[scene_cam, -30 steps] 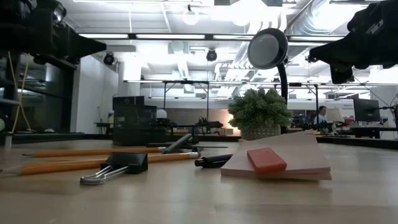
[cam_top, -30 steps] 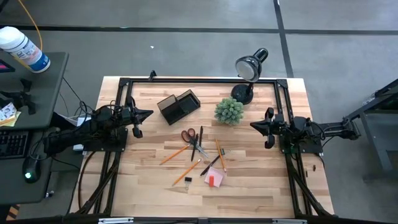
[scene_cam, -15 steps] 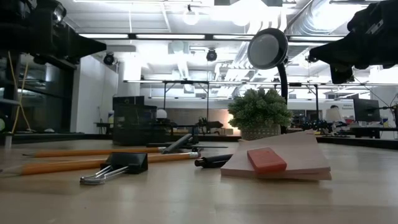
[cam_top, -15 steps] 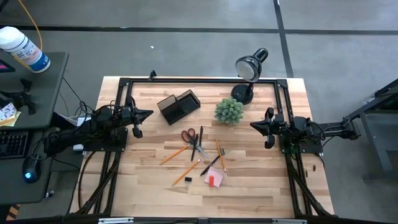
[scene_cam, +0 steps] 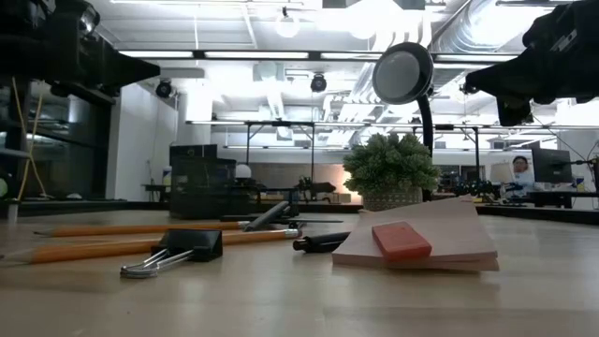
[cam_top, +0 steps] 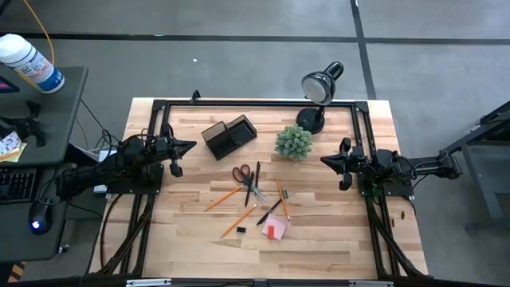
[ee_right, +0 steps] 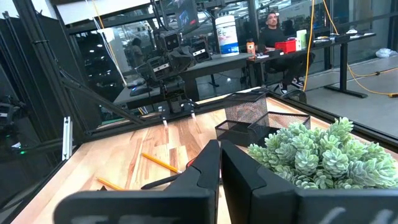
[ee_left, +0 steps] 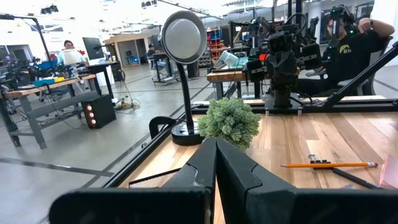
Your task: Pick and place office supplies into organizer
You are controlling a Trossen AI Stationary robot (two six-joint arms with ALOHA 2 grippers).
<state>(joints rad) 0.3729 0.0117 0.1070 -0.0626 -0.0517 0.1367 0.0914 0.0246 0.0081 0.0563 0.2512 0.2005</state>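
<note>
Both arms parked at the table's side edges, fingers pressed together, nothing held: left gripper [cam_top: 190,146] at 9 o'clock, right gripper [cam_top: 325,159] at 3 o'clock. Office supplies [cam_top: 256,195] lie loose mid-table, toward 6 o'clock of the organizer [cam_top: 229,136]; pencils' [cam_top: 224,198] long axes run diagonal. Right gripper looks marginally nearer the pile, left nearer the organizer.

We see the organizer [cam_top: 229,136] at the back of the table [cam_top: 335,239], the plant [cam_top: 293,142] to its right, the lamp [cam_top: 319,96] behind the plant, and scissors [cam_top: 247,177], pencils [cam_top: 225,197] and sticky notes [cam_top: 275,229] spread before them.
</note>
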